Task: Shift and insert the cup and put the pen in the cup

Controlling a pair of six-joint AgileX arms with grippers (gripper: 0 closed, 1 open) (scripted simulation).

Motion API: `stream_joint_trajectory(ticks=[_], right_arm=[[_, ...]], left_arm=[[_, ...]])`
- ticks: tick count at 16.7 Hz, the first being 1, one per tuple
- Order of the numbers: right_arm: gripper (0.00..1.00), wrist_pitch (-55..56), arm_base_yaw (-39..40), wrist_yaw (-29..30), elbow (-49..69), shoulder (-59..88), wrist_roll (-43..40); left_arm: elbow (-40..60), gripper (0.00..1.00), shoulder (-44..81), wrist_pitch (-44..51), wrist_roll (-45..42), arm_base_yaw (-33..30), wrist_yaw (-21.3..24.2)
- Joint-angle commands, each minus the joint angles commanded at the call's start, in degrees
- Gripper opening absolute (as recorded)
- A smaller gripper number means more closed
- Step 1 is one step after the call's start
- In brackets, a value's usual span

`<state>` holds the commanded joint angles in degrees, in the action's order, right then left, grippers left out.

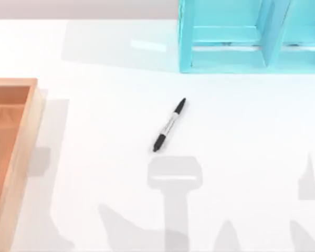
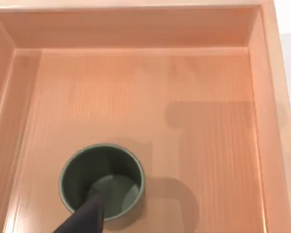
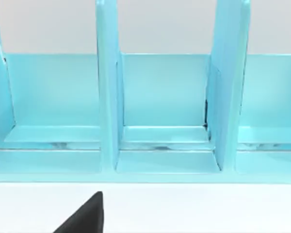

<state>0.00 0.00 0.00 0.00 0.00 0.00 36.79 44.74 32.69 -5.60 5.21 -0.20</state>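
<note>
The cup (image 2: 102, 182) stands upright in the wooden tray (image 1: 21, 152) at the tabletop's left side; the pen (image 1: 169, 125) lies on the open tabletop (image 1: 252, 131), near the blue organizer (image 1: 226, 58). Whether either hand is released or clenched cannot be told. Grasp the cup wall squarely, lift clear of the tray walls, and keep it upright.

Olive-green cup (image 2: 102, 182), black-and-white pen (image 1: 169, 125), perhaps faintly printed; turquoise rack (image 1: 252, 37).

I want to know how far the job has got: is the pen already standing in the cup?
No: the pen lies flat on the white table, while the cup sits in the wooden tray.
</note>
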Motion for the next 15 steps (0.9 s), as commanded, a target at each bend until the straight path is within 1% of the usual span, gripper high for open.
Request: stream_joint_trajectory(ticks=[5, 9, 12, 15], right_arm=[[1.00, 0.0, 0.0, 0.0, 0.0, 0.0, 0.0], [1.00, 0.0, 0.0, 0.0, 0.0, 0.0, 0.0], [1.00, 0.0, 0.0, 0.0, 0.0, 0.0, 0.0], [1.00, 0.0, 0.0, 0.0, 0.0, 0.0, 0.0]], left_arm=[[20.4, 1.00, 24.1, 17.5, -3.1, 2.7, 0.1], [34.2, 1.00, 40.4, 29.4, -5.1, 4.7, 0.1], [42.1, 1.00, 49.9, 36.2, -6.3, 5.7, 0.1], [46.9, 1.00, 55.2, 40.3, -7.1, 6.3, 0.1]])
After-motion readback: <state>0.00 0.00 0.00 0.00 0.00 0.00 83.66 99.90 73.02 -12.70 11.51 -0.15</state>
